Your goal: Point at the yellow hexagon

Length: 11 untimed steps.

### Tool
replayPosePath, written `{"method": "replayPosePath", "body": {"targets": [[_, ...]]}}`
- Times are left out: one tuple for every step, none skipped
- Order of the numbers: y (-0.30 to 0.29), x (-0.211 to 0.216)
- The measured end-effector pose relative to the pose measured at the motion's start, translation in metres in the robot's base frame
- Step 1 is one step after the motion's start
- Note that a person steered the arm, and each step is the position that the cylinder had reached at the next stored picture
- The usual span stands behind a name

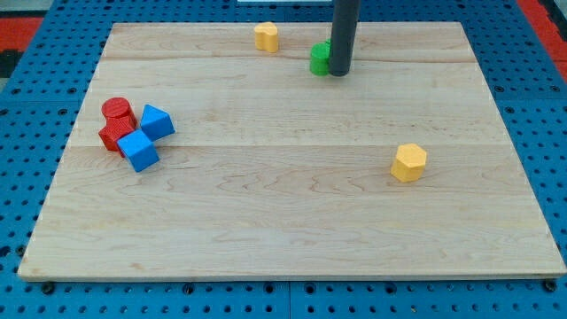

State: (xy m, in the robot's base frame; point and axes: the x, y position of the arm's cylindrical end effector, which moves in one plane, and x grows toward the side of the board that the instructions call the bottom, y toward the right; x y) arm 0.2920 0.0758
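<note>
Wooden tabletop (266, 221). Tip (339, 73), bare-rod end effector holding nothing, touches green block (319, 59). Yellow hexagon (409, 163) well apart: likely light, rigid, slippery. Nothing for you to grasp; stop just beside it.

Pale wooden board (292, 204) with visible grain and a smooth, faintly satin finish; matt plastic-looking blocks, e.g. yellow hexagon (408, 163); dark matt rod (342, 35); blue perforated surround (540, 106), lightly glossy.

Lab: wooden board (292, 221), blue pegboard (540, 106)
</note>
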Motion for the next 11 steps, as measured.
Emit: {"method": "replayPosePath", "body": {"targets": [[-0.002,-0.006],[0.031,0.037],[0.092,0.095],[0.113,0.172],[0.101,0.245],[0.102,0.248],[0.107,0.239],[0.110,0.215],[0.110,0.215],[0.096,0.205],[0.061,0.176]]}}
